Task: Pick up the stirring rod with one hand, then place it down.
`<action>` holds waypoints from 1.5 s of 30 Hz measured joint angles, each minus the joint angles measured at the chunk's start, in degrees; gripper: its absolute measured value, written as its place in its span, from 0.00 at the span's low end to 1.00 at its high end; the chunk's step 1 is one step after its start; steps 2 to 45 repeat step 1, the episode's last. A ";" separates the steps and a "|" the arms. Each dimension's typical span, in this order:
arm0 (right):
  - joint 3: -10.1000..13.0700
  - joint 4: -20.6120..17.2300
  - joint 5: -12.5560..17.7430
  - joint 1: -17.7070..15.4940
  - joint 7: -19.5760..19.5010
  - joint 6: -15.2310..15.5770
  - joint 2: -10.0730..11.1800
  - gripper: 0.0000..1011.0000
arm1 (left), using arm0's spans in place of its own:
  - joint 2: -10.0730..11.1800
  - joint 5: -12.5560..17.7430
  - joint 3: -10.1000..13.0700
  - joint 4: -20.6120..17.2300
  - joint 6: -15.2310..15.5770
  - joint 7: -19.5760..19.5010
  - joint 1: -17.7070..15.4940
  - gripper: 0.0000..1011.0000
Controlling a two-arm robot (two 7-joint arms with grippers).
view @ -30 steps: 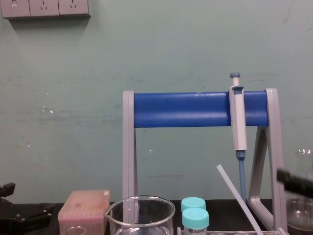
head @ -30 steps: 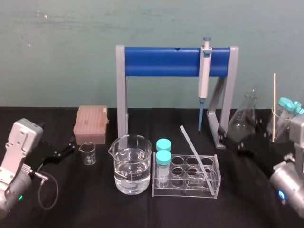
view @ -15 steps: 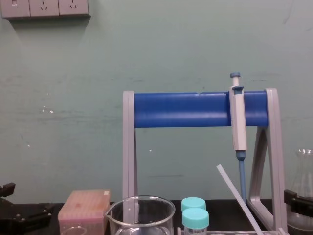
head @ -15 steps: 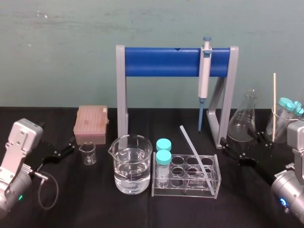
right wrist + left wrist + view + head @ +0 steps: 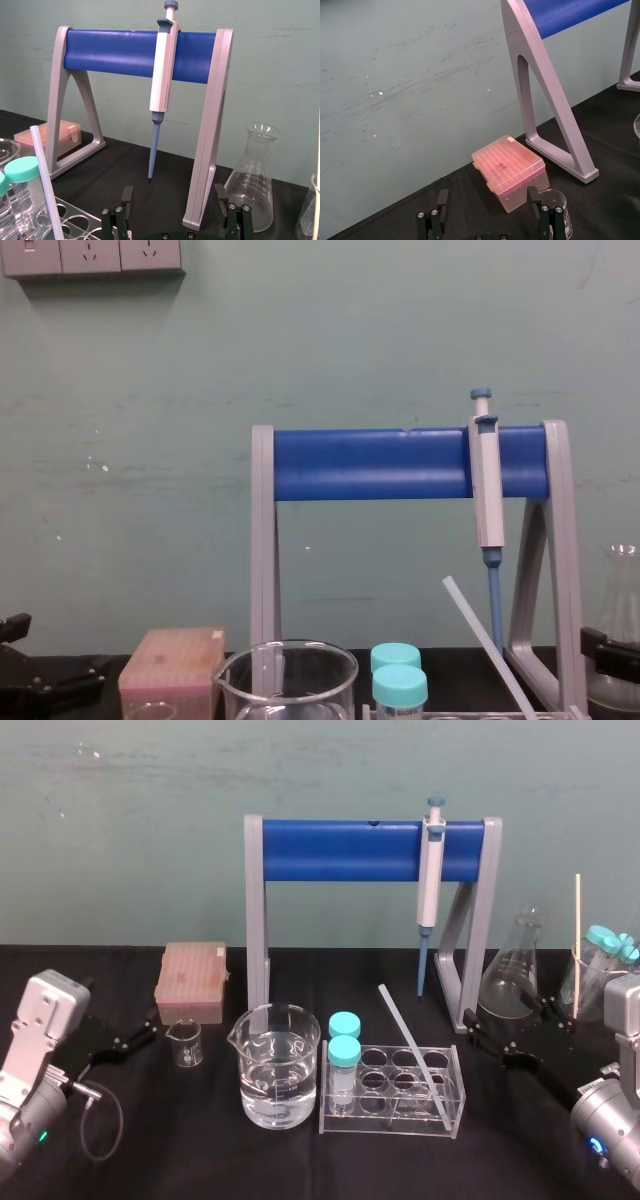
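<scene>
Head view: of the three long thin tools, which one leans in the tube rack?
The translucent-white stirring rod; the pipette hangs on the blue stand, the thin stick stands upright far right.

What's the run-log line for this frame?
phase: pre-grasp | stirring rod: leaning in test tube rack, untouched | right gripper: open, near flask | left gripper: open, parked by small beaker

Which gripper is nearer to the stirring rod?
Right. The right gripper sits open just right of the stirring rod, by the flask; the left gripper sits far left, beyond the large beaker.
</scene>
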 joint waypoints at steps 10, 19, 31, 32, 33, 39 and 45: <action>-0.02 0.00 0.00 0.00 0.00 -0.02 0.02 0.99 | 0.00 0.00 0.00 0.00 0.00 0.00 0.00 0.99; -0.02 0.00 0.00 0.00 0.00 -0.02 0.02 0.99 | 0.00 0.00 0.00 0.00 0.00 0.00 0.00 0.99; -0.02 0.00 0.00 0.00 0.00 -0.02 0.02 0.99 | 0.00 0.00 0.00 0.00 0.00 0.00 0.00 0.99; -0.02 0.00 0.00 0.00 0.00 -0.02 0.02 0.99 | 0.00 0.00 0.00 0.00 0.00 0.00 0.00 0.99; -0.02 0.00 0.00 0.00 0.00 -0.02 0.02 0.99 | 0.00 0.00 0.00 0.00 0.00 0.00 0.00 0.99; -0.02 0.00 0.00 0.00 0.00 -0.02 0.02 0.99 | 0.00 0.00 0.00 0.00 0.00 0.00 0.00 0.99; -0.02 0.00 0.00 0.00 0.00 -0.02 0.02 0.99 | 0.00 0.00 0.00 0.00 0.00 0.00 0.00 0.99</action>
